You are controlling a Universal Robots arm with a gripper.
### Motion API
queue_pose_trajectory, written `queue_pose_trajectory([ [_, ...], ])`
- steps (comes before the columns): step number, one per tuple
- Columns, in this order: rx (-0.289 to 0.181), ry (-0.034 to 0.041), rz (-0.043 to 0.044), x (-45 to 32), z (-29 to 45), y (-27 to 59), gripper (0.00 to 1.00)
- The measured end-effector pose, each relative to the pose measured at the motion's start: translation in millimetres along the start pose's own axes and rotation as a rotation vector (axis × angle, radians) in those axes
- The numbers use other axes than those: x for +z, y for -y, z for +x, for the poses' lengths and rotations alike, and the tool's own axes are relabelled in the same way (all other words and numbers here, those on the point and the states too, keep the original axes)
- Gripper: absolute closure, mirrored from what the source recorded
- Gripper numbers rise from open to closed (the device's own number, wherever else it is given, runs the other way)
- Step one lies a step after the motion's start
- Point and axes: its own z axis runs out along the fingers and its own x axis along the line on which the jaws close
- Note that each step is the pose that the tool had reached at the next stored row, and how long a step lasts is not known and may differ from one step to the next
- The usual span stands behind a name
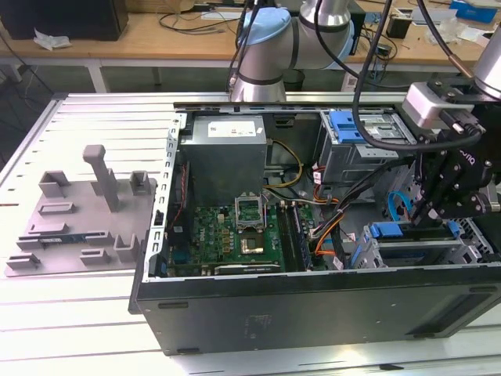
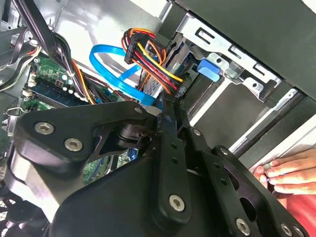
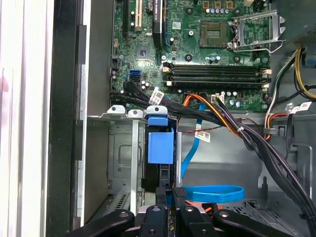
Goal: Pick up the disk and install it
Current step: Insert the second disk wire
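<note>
The disk [image 3: 160, 145] stands on edge in the drive cage at the case's front corner, and its blue carrier frame faces up. In the exterior view the disk [image 1: 389, 230] lies low at the right of the open case, with my gripper [image 1: 425, 208] just above its far end. The fingers [image 3: 163, 197] are together, so my gripper [image 3: 171, 193] is shut at the carrier's end, beside the plugged cables. In the second wrist view my gripper [image 2: 172, 102] points at the cable connector, near the blue tab [image 2: 210, 69] of the disk.
A blue flat cable [image 3: 212, 192] and orange-red wires [image 2: 148, 47] loop close to the fingers. The motherboard [image 1: 235, 235] and grey power-supply box [image 1: 227, 153] fill the case's left. Another blue carrier [image 1: 348, 125] sits in the upper bay. A person's hands are beyond the case edge.
</note>
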Motion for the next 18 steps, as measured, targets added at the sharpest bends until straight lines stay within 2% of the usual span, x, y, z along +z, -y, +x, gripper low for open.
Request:
queue_pose_trajectory([
  [3,0.000,0.0005,0.0009,0.2,0.0,-2.3,0.82],
  [4,0.000,0.0013,0.0011,0.1,0.0,-2.7,0.77],
  [5,0.000,0.0022,0.0014,-0.8,0.0,-3.2,0.77],
  [6,0.000,-0.0001,0.0018,-3.7,0.1,-3.5,0.70],
  [9,0.000,-0.0002,0.0020,-9.8,0.4,-3.8,0.70],
  [14,0.000,0.0002,0.0035,-35.2,1.4,-5.3,0.70],
  [16,0.000,-0.0002,0.0081,-50.3,2.0,-8.6,0.70],
  [18,0.000,-0.0021,0.0100,-55.4,2.1,-15.7,0.70],
])
